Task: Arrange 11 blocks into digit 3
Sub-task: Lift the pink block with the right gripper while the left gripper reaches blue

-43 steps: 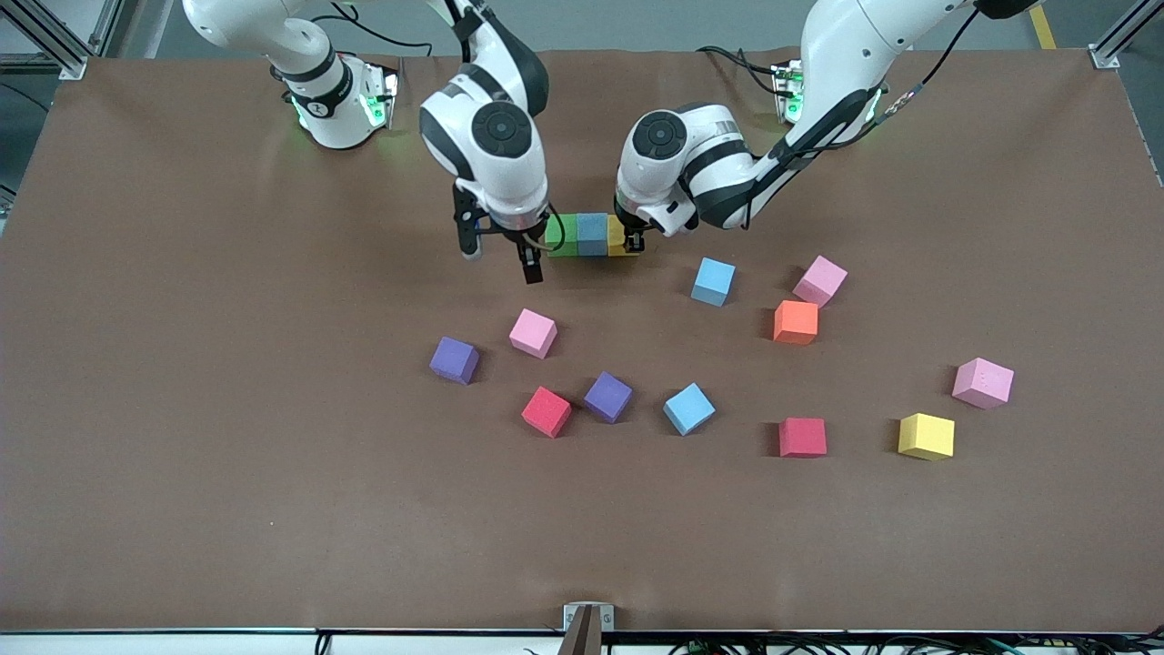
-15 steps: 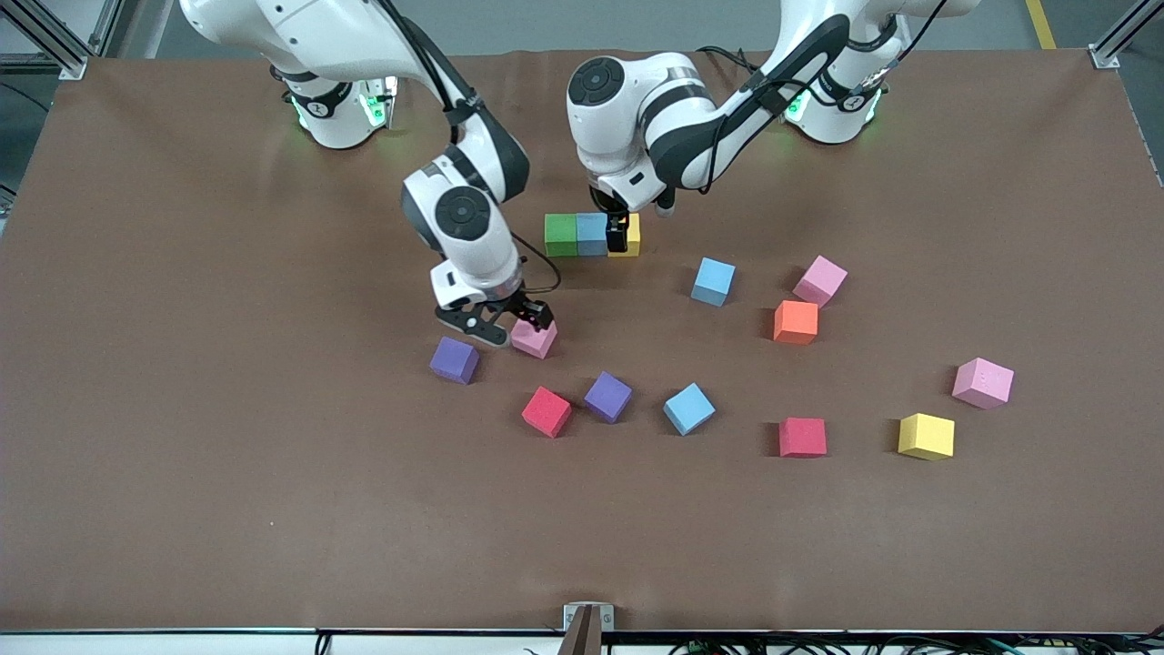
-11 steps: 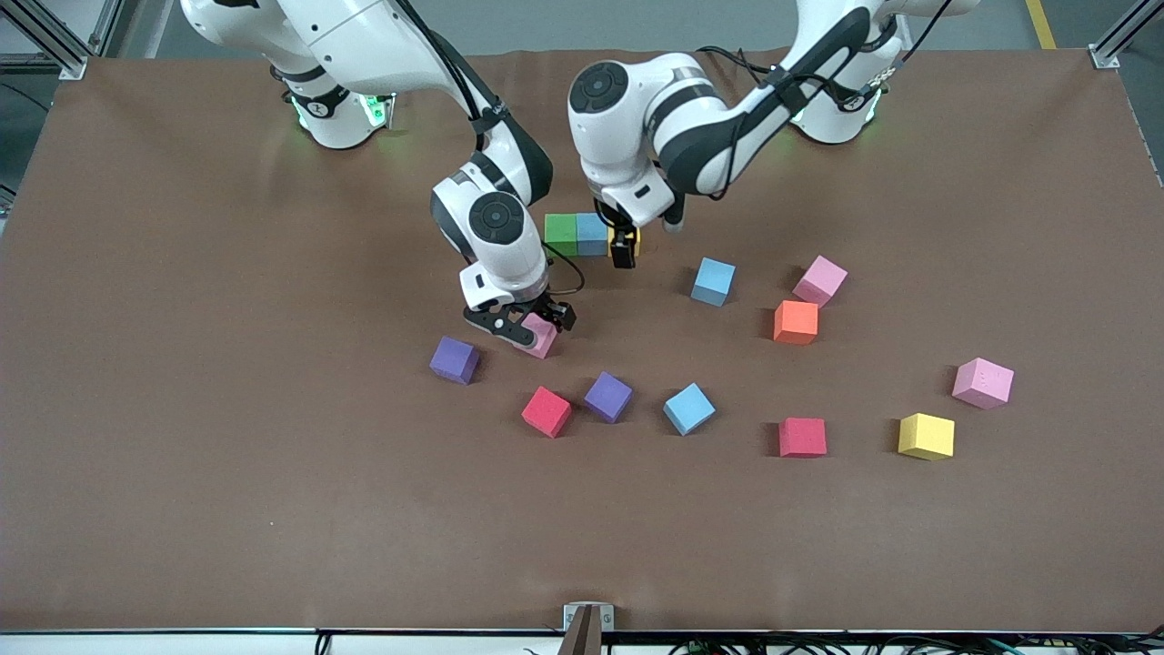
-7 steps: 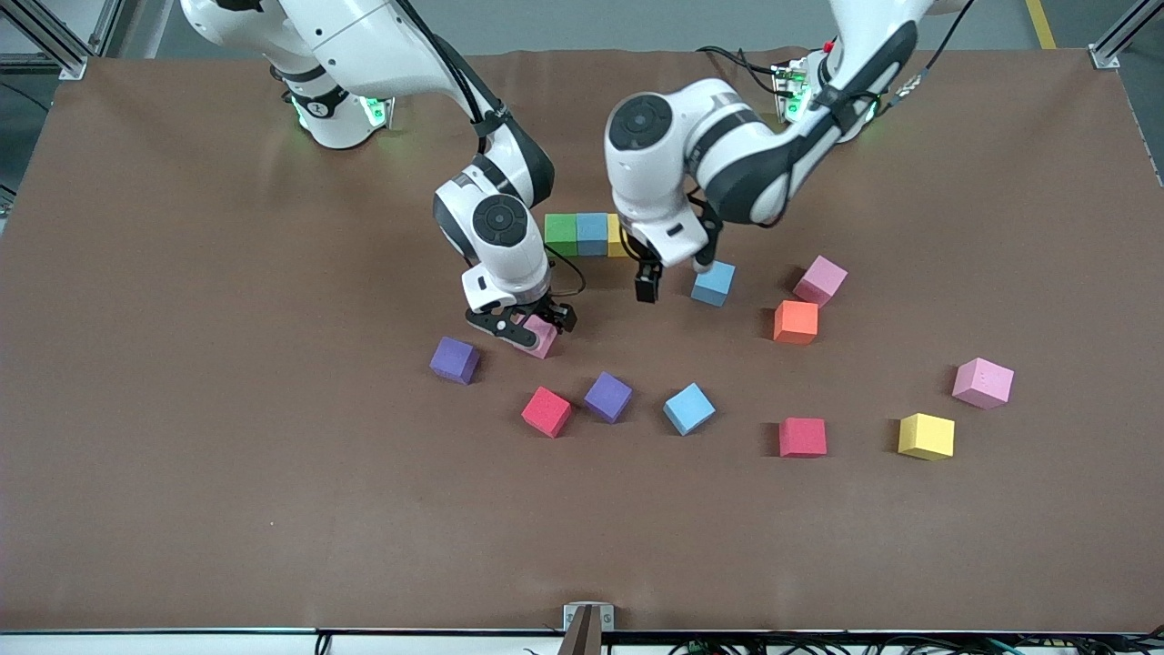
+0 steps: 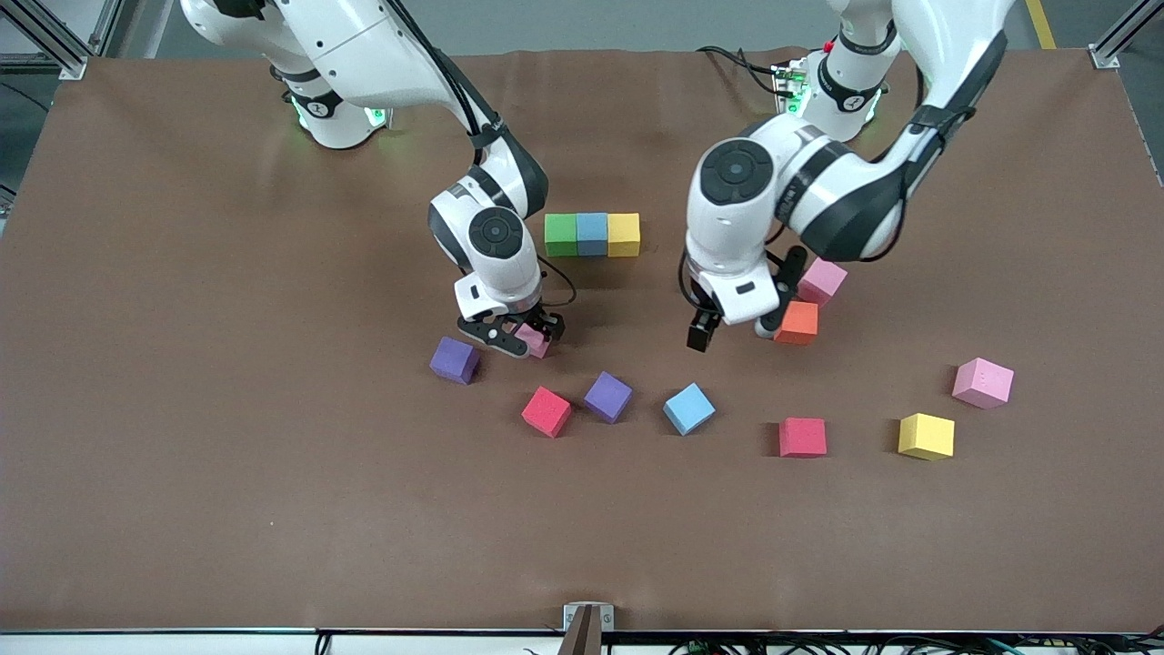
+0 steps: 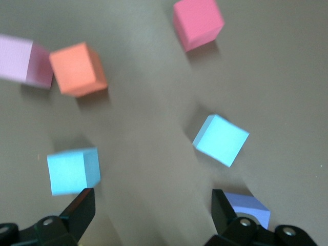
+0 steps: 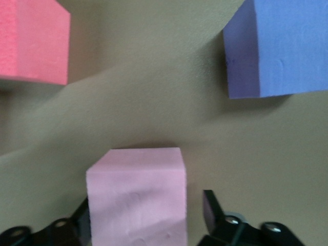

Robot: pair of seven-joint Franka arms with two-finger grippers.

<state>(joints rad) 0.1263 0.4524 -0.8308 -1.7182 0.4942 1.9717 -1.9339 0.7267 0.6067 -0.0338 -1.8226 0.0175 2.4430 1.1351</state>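
The first bar of the digit 3 is laid: a green block (image 5: 561, 234), a light blue block (image 5: 592, 234) and a yellow block (image 5: 624, 234) sit touching in a row near the arm bases. The step in hand is judged to be the pickup of the next piece, a pink block (image 7: 136, 197) lying on the brown table cover (image 5: 182, 409) beside a purple block (image 5: 454, 359) and nearer the front camera than the row. The right gripper (image 5: 512, 335) is lowered around this pink block, one finger to each side; in the right wrist view a slight gap shows at one finger, so the jaws appear to be drawing in without a firm grip being confirmed. The left gripper (image 5: 727, 332) is spread wide and empty, held over bare cover between a light blue cube (image 6: 73, 170) and a tilted light blue cube (image 6: 221, 140), just beside the orange cube (image 5: 797, 322). The next move is judged to call for a full squeeze, a lift, and placement under one end of the row to start the column. All cubes are small, matte and foam-like, with sharp edges and a faintly pitted surface; some yielding under the fingers is to be expected.
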